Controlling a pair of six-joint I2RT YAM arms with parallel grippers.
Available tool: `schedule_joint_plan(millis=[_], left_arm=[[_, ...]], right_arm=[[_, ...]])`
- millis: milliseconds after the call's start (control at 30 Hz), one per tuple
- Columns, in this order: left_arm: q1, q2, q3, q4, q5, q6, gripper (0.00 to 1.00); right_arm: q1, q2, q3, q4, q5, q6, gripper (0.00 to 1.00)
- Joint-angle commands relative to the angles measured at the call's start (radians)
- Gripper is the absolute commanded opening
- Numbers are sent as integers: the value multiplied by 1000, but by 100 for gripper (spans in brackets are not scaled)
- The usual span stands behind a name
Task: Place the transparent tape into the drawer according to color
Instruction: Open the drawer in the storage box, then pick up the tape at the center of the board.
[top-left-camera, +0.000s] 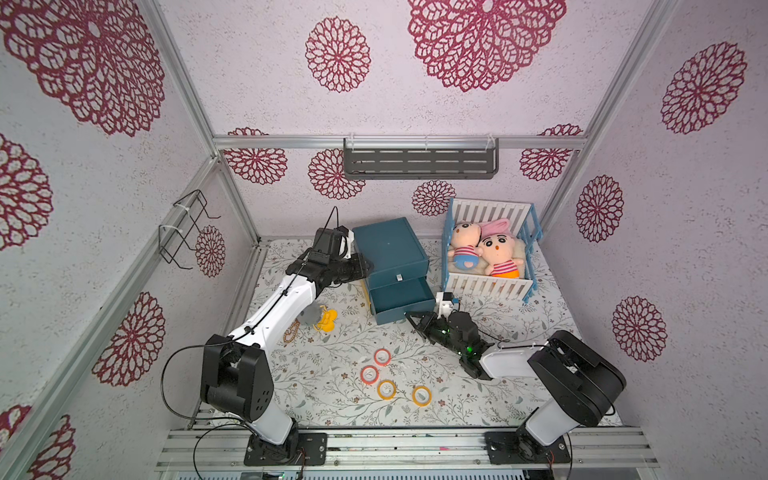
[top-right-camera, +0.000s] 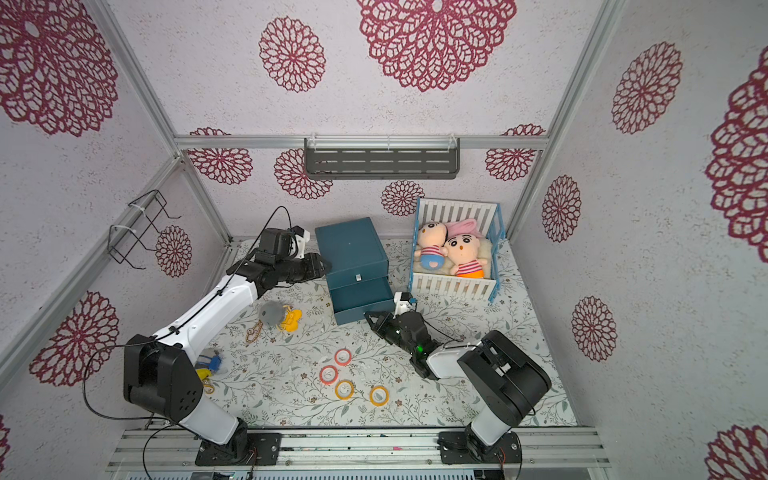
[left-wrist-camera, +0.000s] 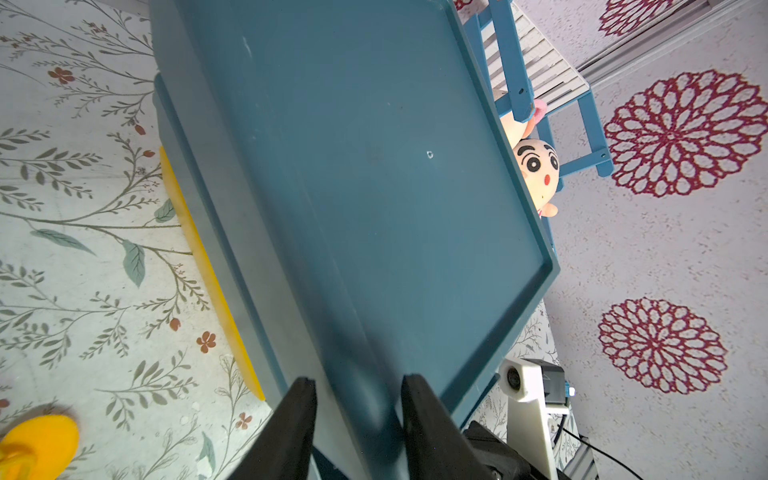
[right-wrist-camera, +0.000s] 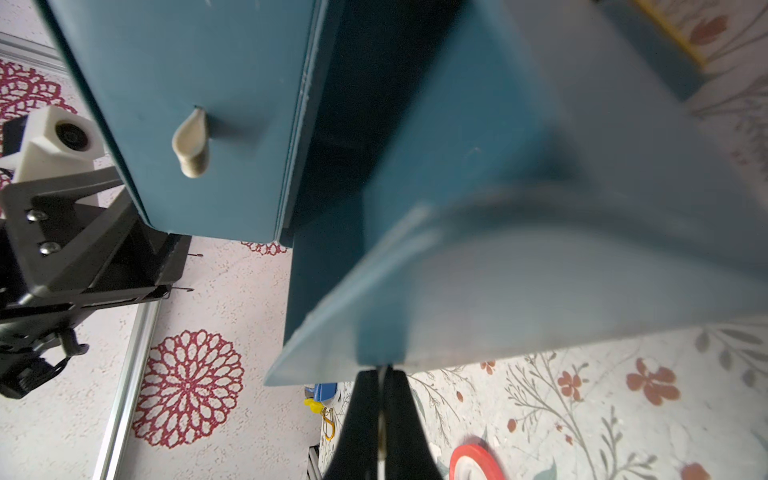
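We judge the task to be at its start, with a drawer being opened and no ring in hand; the left gripper (left-wrist-camera: 357, 380) has its jaws set either side of the rim of the blue cabinet (top-left-camera: 388, 245) and appears to clamp it; the right gripper (right-wrist-camera: 381, 372) is pinched tight on the handle of the lower drawer (top-left-camera: 399, 316), which stands pulled out toward the front; the upper drawer (top-left-camera: 386, 280) is shut; of the transparent tape we see four pieces, all on the floral mat (top-left-camera: 316, 399) in front of the cabinet and apart from it: the farther red-orange ring (top-left-camera: 382, 356) and the nearer red-orange ring (top-left-camera: 369, 374) just beside each other, one yellow ring (top-left-camera: 386, 389) near them and another yellow ring (top-left-camera: 421, 395) toward the right arm's side; we find no purple ring in any view, and we cannot tell whether one lies inside a drawer; what shows of the open drawer's inside in both top views looks bare; so none of the visible rings is sorted, and all four have yet to go into drawers by color
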Motion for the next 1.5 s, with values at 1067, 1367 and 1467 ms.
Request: schedule_joint_plan(millis=[1067,1367,1467], left_arm=[[0,-67,-40,-2,-13,1,61],[2,-102,-72,4,-16,-11,80],[0,-129,-94,9,-21,-15,87]], right_arm=[[36,-359,27,-478,-16,-284,99],[35,-450,40,-665,-5,-361,99],[36,-464,54,-730,-7,-402,99]])
